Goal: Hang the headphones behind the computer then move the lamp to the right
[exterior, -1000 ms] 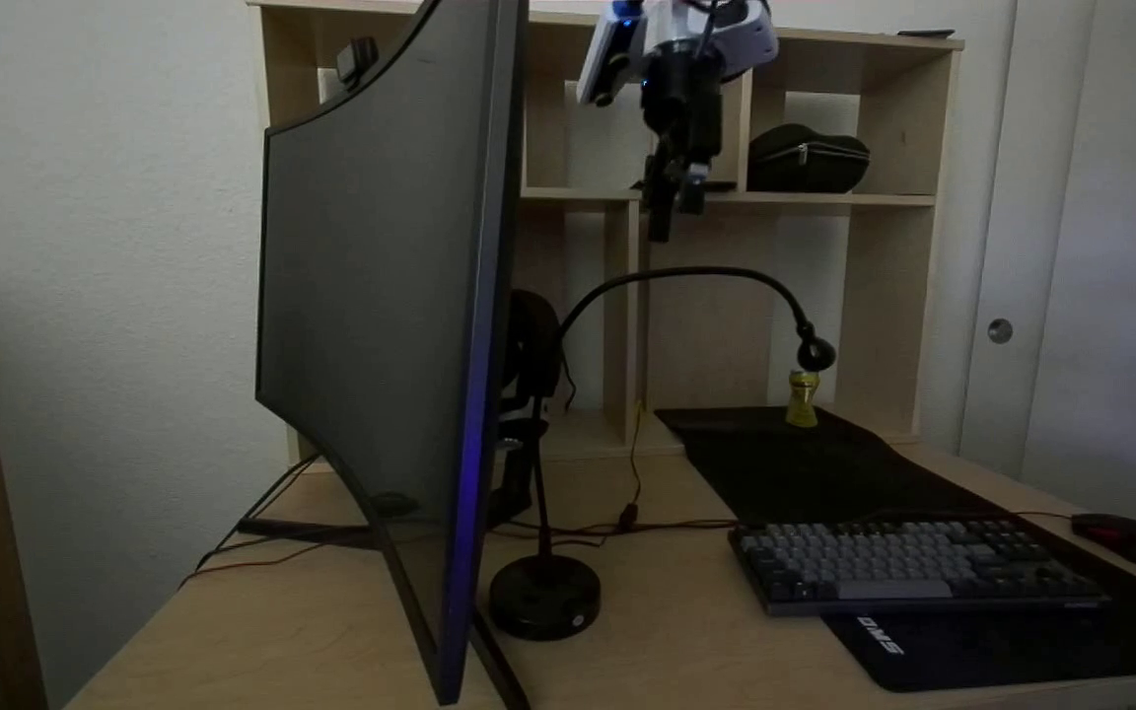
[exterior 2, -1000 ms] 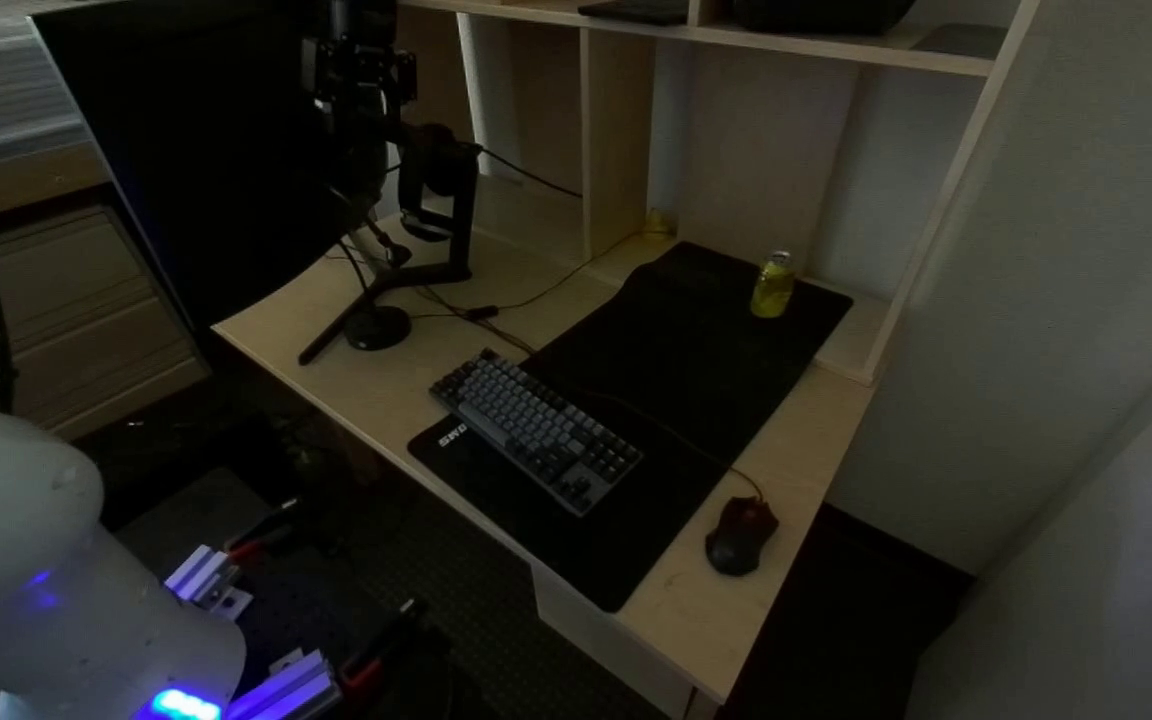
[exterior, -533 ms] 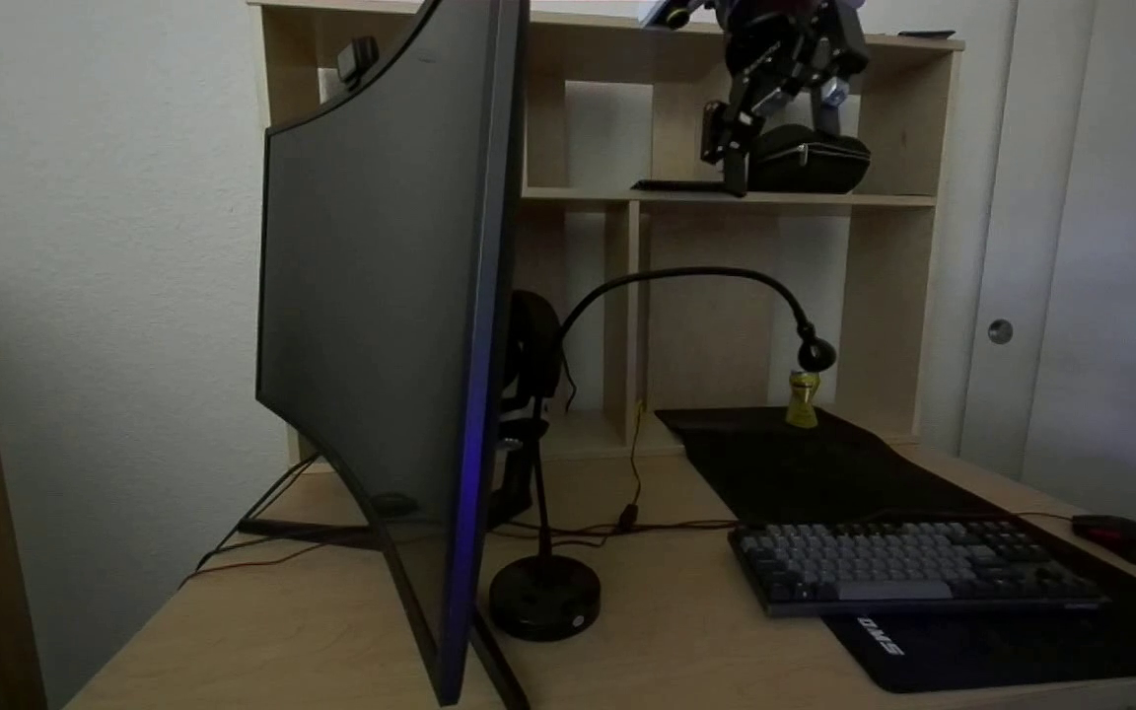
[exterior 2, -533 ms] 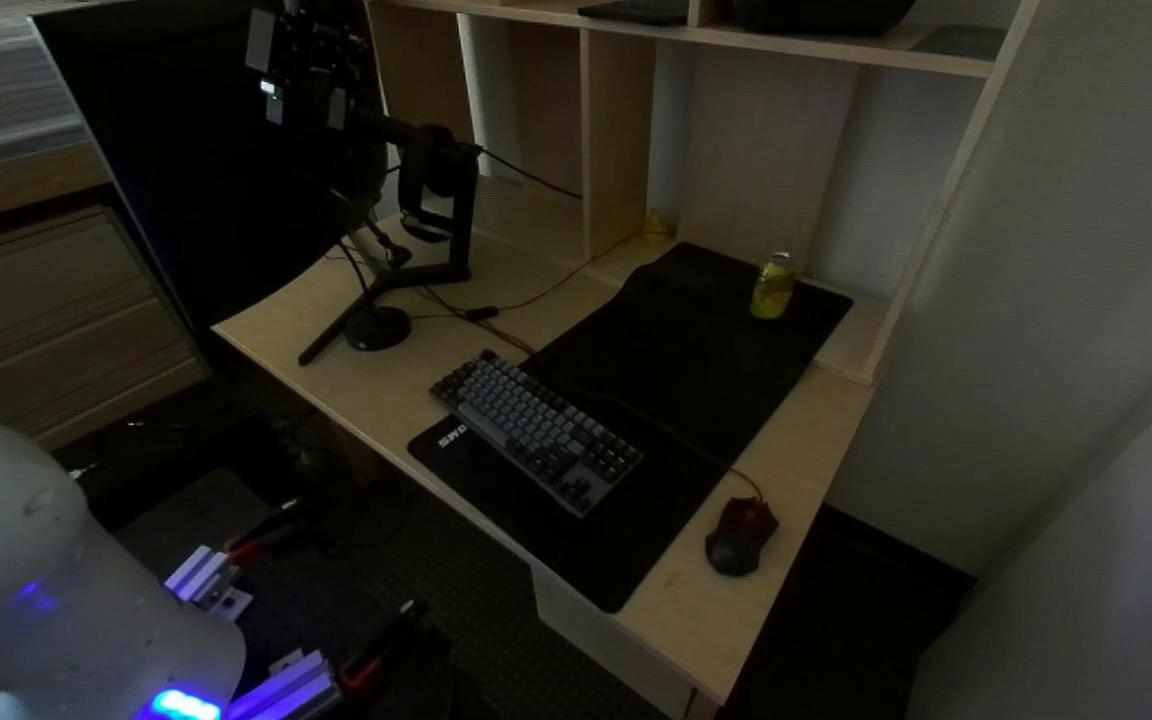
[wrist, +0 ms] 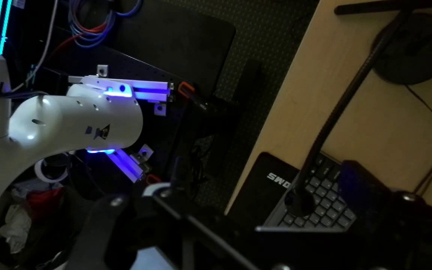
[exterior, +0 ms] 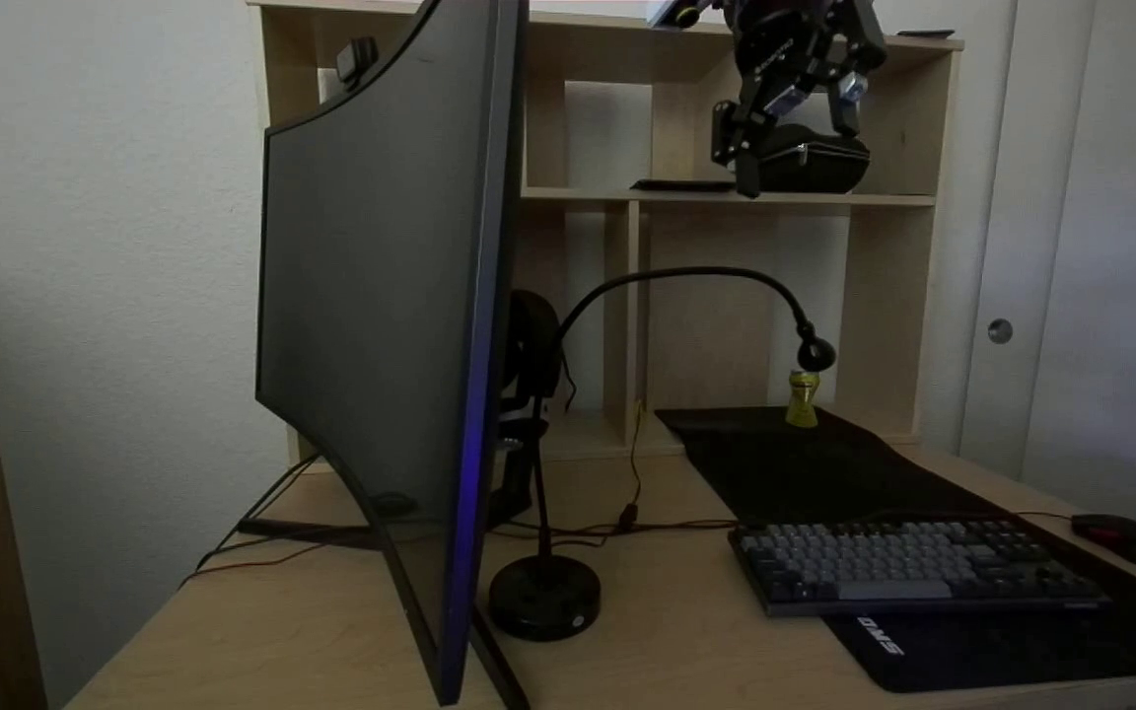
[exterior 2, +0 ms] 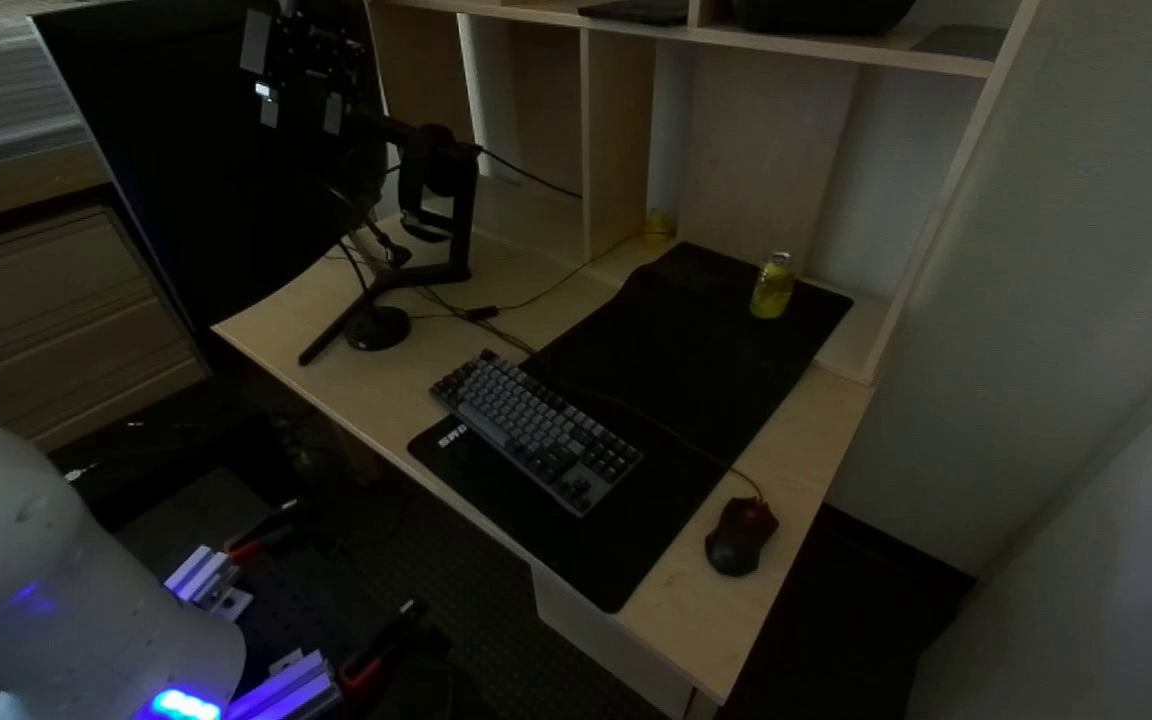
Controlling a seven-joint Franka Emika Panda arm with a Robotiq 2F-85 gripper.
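Lamp (exterior: 544, 598) stands beside the computer (exterior: 381, 286); I judge its move outstanding. Headphones I cannot make out, so hanging is unconfirmed. My gripper (exterior: 797, 156) is empty, jaws spread.

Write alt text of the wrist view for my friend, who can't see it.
A black lamp on the right arches across a wooden desk, its small head seen against a keyboard. At left is a white robot arm with blue-purple lights; the robot's dark jaws, spread open, loom along the bottom.
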